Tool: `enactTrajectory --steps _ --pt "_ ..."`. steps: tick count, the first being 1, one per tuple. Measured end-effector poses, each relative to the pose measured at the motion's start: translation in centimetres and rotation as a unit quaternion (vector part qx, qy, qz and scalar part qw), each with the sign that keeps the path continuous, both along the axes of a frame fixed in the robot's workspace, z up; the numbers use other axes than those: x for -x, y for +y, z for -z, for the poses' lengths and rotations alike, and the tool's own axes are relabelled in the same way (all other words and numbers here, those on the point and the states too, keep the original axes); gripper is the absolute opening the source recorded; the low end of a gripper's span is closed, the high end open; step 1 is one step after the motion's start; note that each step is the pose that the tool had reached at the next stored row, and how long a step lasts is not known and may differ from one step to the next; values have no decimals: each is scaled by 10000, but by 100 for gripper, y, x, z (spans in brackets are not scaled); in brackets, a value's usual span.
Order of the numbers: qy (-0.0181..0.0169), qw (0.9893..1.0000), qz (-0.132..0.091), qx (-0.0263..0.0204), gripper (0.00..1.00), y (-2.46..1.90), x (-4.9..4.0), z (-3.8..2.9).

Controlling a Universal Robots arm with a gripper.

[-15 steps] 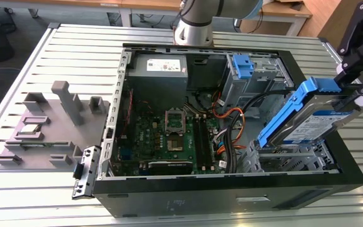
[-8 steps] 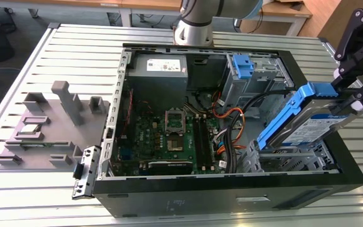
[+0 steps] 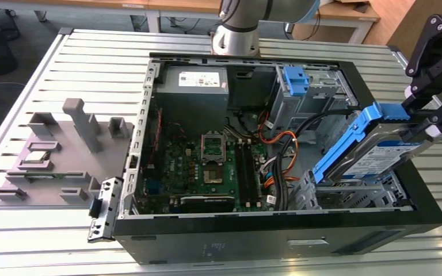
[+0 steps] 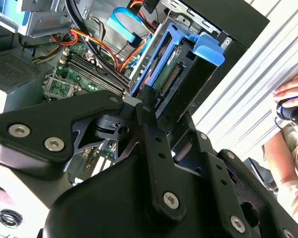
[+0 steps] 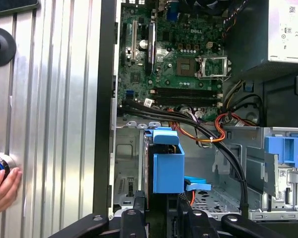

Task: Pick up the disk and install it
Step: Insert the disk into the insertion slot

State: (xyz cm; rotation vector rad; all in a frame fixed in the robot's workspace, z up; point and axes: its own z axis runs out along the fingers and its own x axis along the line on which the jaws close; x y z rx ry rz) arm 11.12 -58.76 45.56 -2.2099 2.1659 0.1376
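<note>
Holding: your gripper point(image 3: 428, 123) has the disk point(image 3: 378, 150) in its grasp, with the fingers point(image 4: 148, 106) closed on its top end.
Where the disk is: it hangs tilted over the drive cage point(image 3: 359, 192) at the exterior view's right side of the computer case point(image 3: 282, 236), near the front corner. Its low end looks just at the cage, but you cannot tell if it touches.
Look of the disk: silver with a white-and-blue label, and the blue caddy point(image 5: 167, 166) wraps around it.
Step in hand: picking up looks done. You are at the putting-in part, and the disk is not yet seated.
What the move calls for: the disk must line up with the cage rails and go in straight, not tilted. Go slow, since the fit looks tight.
Watch out for: the black and orange cables point(image 5: 223, 126) run close beside the cage. Keep the disk from snagging them.
Also nearby: an empty blue bracket point(image 3: 294, 80) sits in the far bay. Leave it alone.
Person: a hand point(image 5: 2, 191) rests on the desk point(image 3: 90, 63) outside the case, well apart from the disk.
</note>
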Motion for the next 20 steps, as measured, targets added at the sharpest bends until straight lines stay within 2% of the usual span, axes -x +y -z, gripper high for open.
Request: enactTrajectory --steps 20 --pt "0 10000 2 -1 35 1 -12 23"
